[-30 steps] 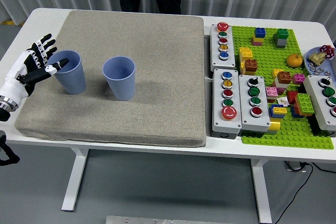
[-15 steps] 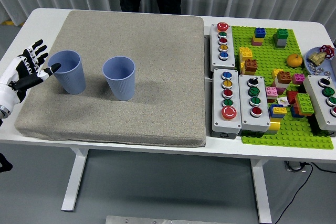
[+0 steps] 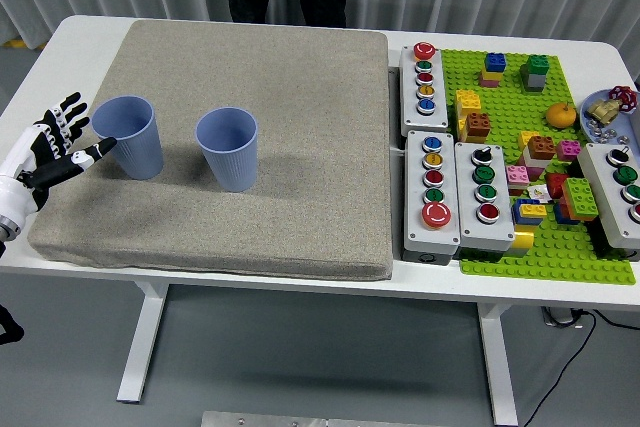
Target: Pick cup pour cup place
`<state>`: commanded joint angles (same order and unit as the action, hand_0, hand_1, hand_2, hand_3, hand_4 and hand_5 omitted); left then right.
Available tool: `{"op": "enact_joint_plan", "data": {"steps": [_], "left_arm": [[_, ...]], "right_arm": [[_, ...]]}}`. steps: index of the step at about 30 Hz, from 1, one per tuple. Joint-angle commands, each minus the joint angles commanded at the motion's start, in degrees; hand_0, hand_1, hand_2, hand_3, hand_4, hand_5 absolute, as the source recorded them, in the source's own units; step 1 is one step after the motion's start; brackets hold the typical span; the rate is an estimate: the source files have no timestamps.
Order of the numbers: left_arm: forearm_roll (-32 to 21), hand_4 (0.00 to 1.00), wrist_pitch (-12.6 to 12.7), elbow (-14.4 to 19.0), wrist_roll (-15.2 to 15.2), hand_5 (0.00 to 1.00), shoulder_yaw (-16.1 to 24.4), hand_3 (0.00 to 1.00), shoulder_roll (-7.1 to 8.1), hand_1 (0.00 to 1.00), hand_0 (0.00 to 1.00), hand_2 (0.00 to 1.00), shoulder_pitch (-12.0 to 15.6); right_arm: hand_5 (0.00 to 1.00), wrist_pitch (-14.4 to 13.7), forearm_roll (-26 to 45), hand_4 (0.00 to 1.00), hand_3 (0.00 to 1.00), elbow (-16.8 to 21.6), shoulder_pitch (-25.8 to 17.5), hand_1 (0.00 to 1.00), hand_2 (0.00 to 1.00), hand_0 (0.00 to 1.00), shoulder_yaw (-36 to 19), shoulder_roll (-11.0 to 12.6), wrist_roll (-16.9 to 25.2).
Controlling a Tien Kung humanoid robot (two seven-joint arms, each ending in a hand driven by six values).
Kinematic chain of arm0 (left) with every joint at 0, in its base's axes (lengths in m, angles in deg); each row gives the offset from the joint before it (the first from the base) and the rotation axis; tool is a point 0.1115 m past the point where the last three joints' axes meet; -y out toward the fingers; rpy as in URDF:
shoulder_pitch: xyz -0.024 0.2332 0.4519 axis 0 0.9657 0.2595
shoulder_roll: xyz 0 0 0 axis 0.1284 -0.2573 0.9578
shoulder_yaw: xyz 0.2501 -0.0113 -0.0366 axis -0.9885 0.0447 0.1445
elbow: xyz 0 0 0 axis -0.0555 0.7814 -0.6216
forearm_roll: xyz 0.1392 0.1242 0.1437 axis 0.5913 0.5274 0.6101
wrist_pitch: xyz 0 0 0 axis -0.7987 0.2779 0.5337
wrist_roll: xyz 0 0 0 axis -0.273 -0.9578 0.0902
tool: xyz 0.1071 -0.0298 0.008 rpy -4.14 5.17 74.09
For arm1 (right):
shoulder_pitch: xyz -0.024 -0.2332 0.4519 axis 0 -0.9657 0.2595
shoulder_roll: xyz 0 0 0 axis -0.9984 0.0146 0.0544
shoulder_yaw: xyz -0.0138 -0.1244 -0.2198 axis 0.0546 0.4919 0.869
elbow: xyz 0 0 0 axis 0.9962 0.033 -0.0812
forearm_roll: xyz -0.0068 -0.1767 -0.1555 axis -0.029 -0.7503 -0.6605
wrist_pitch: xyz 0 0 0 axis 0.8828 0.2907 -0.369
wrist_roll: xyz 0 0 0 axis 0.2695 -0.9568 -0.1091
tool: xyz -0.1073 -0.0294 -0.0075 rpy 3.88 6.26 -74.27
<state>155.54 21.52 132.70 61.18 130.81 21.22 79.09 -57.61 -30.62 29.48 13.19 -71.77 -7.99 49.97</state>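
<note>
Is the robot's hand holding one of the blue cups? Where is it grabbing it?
No, nothing is held. The left hand is open beside the left cup, fingers spread, with only its thumb tip near the cup's side. The other cup stands alone.

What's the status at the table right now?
Left hand open, beside the left cup, holding nothing. Right hand out of view. Both cups upright on the mat, right cup untouched. Nothing between them.

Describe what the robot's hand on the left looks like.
The left hand has four slim fingers in jointed black-and-white segments, a white back and a black thumb with a white band. A metallic silver wrist cuff joins it to the arm.
</note>
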Motion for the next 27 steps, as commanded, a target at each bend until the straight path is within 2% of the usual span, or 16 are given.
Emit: {"op": "enact_joint_plan", "data": {"steps": [9,21,22,27], "left_arm": [[0.71,0.877,-1.12,-1.07,-0.15,0.134,0.36,0.998,-0.12,0.962,0.998,0.998,-0.04],[1.42,0.877,-0.83,-2.28,-0.38,0.154,-0.54,0.998,-0.61,0.965,0.998,0.998,-0.55],[1.45,0.857,-0.8,-2.3,-0.41,0.109,-0.71,0.998,-0.73,0.964,0.998,0.998,-0.65],[1.42,0.857,-0.68,-2.74,-0.45,0.109,-1.1,0.998,-0.91,0.964,0.998,0.998,-1.15]], "right_arm": [[0.455,-0.01,0.36,0.178,0.635,0.0,0.06,0.715,0.737,0.741,0.22,-0.02,0.03],[0.456,-0.02,0.29,0.177,0.635,0.0,0.04,0.715,0.737,0.742,0.22,-0.08,-0.01],[0.456,-0.02,0.3,0.176,0.634,0.0,0.03,0.714,0.737,0.741,0.23,-0.08,0.0],[0.456,-0.01,0.42,0.176,0.634,0.0,0.14,0.714,0.737,0.741,0.3,-0.07,-0.01]]}}
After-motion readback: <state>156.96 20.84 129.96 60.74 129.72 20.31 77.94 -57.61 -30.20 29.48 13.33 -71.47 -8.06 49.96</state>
